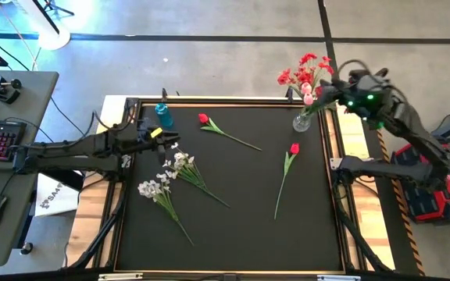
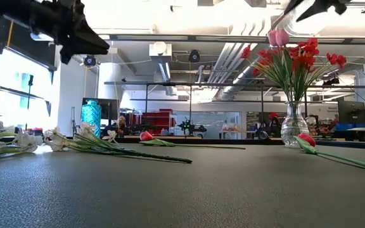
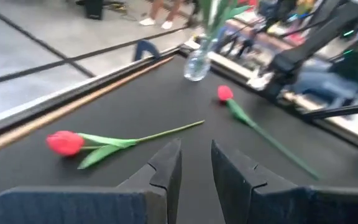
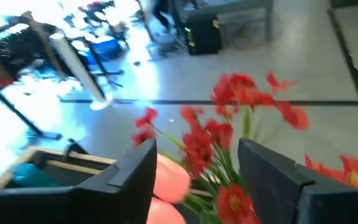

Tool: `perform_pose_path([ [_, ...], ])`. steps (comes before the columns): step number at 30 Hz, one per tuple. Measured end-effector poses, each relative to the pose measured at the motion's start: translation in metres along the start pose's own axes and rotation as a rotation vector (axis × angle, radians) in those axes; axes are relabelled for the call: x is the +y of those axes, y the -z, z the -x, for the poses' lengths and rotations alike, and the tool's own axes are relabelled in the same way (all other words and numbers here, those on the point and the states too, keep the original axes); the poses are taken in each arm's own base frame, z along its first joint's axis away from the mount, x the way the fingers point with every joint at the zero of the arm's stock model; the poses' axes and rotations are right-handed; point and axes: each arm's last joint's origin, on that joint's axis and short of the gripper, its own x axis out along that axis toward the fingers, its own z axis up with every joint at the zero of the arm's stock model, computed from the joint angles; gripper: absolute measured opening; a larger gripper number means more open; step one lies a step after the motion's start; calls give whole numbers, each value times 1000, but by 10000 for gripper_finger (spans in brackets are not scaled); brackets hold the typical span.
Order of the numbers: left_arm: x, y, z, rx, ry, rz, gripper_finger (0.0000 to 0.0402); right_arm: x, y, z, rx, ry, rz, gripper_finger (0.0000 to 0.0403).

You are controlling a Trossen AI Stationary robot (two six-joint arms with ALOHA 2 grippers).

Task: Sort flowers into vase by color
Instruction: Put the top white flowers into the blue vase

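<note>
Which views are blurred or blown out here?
Both wrist views are smeared by motion blur: left wrist softens the red bud, right wrist the red spray between the right pincer's fingers. Low view: ceiling lights blown out, near mat soft. High view: sharp, with a bright patch at the top left.

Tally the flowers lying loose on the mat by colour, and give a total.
Red buds: 2, one near the blue vase, one below the glass vase
White sprays: 2
Total: 4
</note>
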Motion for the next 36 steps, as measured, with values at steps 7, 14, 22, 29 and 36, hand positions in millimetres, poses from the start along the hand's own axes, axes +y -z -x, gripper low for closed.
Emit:
perform_pose_path([
  [7, -3, -31, 7, 58, -148, -13, 77, 6, -22, 14, -47, -145, -11, 239],
  [14, -16, -60, -13, 139, -107, -70, 134, 12, -26, 15, -60, -271, 67, 226],
  [22, -22, -43, -62, 384, -55, 173, 158, 17, -31, 18, -61, -414, -14, 206],
  [29, -38, -16, -68, 595, -159, 531, 136, 18, -30, 18, -26, -456, -81, 205],
  [36, -67, 6, -70, 540, -301, 626, 132, 21, -28, 13, 2, -460, -81, 205],
])
